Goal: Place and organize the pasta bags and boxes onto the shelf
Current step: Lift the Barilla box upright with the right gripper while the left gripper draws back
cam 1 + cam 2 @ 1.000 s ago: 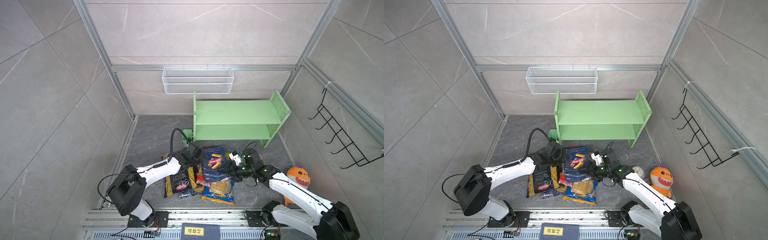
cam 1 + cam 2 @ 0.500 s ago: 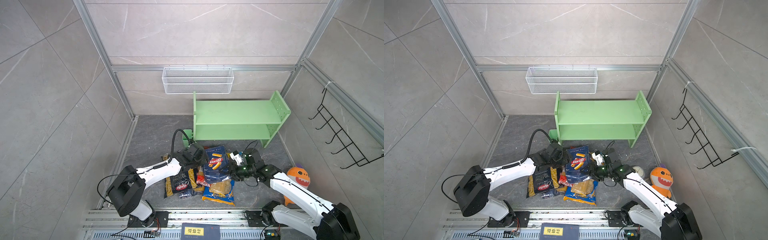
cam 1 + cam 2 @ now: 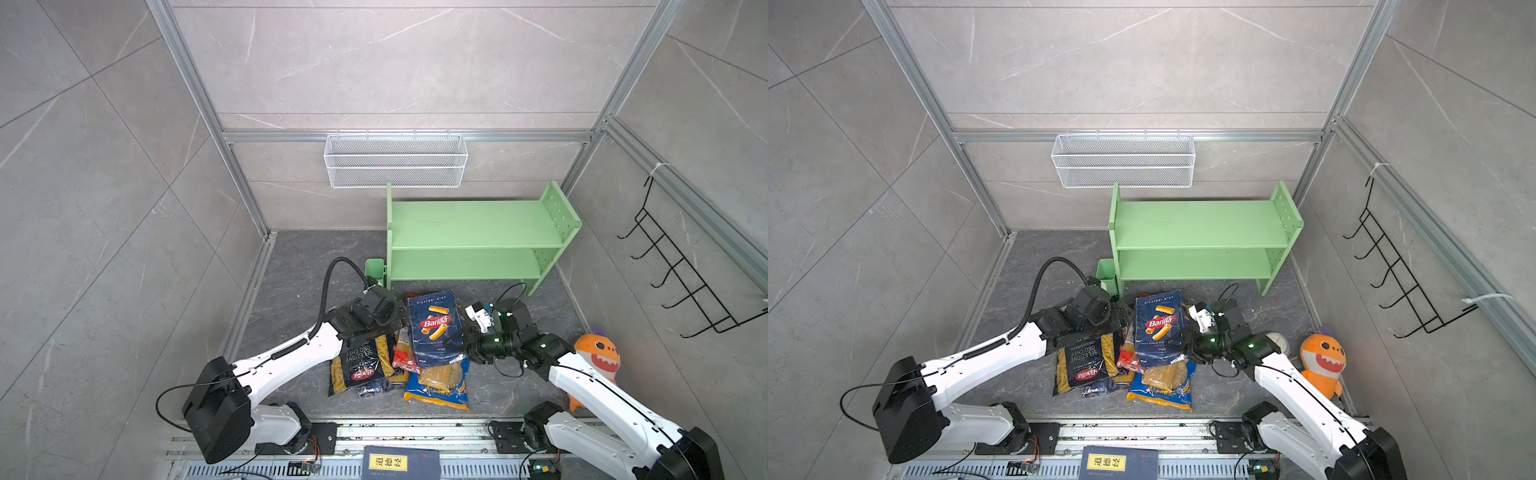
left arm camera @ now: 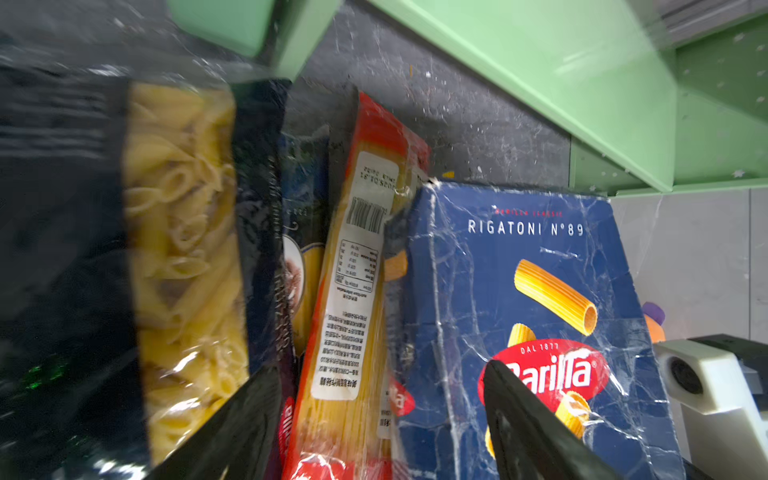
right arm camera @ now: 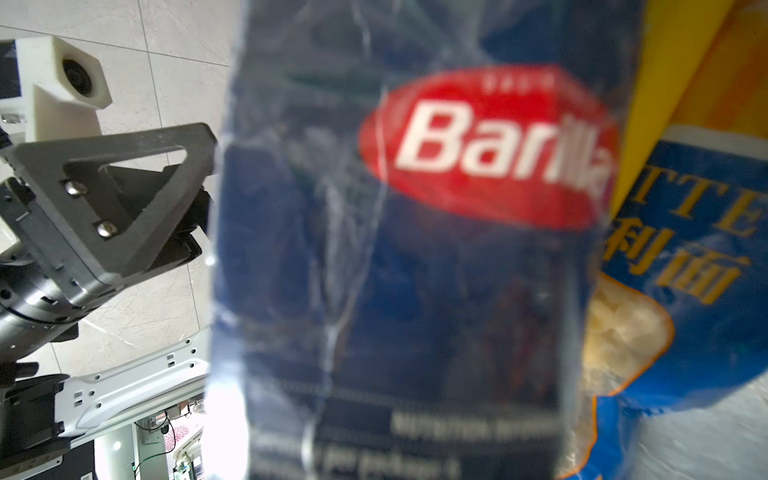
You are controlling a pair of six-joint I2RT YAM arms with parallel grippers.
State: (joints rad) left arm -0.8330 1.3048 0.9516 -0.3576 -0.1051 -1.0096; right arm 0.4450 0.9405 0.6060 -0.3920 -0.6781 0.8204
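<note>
Left tool (image 4: 378, 374) has sprung open, empty, while right tool (image 3: 1180, 344) pinches rigatoni box (image 3: 434, 328) over grey floor (image 3: 291, 299)

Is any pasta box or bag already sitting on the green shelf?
No, the rigatoni box and the bags are all in the heap in front of the shelf, and neither of its tiers holds anything.

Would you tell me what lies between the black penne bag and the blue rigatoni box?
A red-ended spaghetti pack by the box and a dark blue pack by the bag; the left wrist view shows them.
</note>
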